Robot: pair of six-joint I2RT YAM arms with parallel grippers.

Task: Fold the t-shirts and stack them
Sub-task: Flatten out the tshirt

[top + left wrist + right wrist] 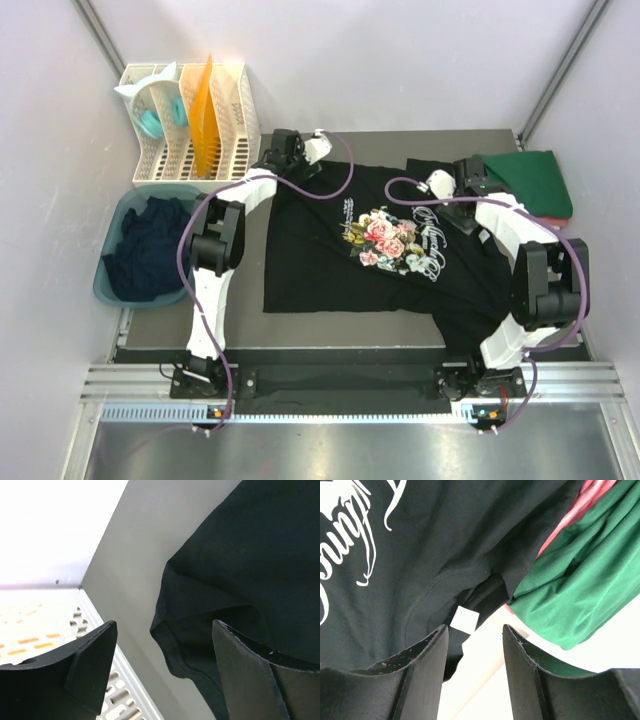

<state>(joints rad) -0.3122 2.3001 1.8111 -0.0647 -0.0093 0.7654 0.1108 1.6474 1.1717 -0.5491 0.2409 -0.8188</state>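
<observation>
Top external view showed the job partway: a navy shirt (145, 255) crumpled in the tub (108, 288) off the tabletop's (330, 330) left edge; my left gripper (165, 645) spread, empty; the black t-shirt (330, 270) flat, unfolded, mid-tabletop; my right gripper (476, 640) parted, holding nothing; green shirt (535, 180) folded atop the red shirt (556, 217), far-right corner.

Four t-shirts (320, 270), one rack (235, 120), one tub (110, 285)

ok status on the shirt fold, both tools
left tool open over hem corner of black t-shirt. right tool open at its collar. shirt flat, print up, not yet folded. green t-shirt close beside the collar.
</observation>
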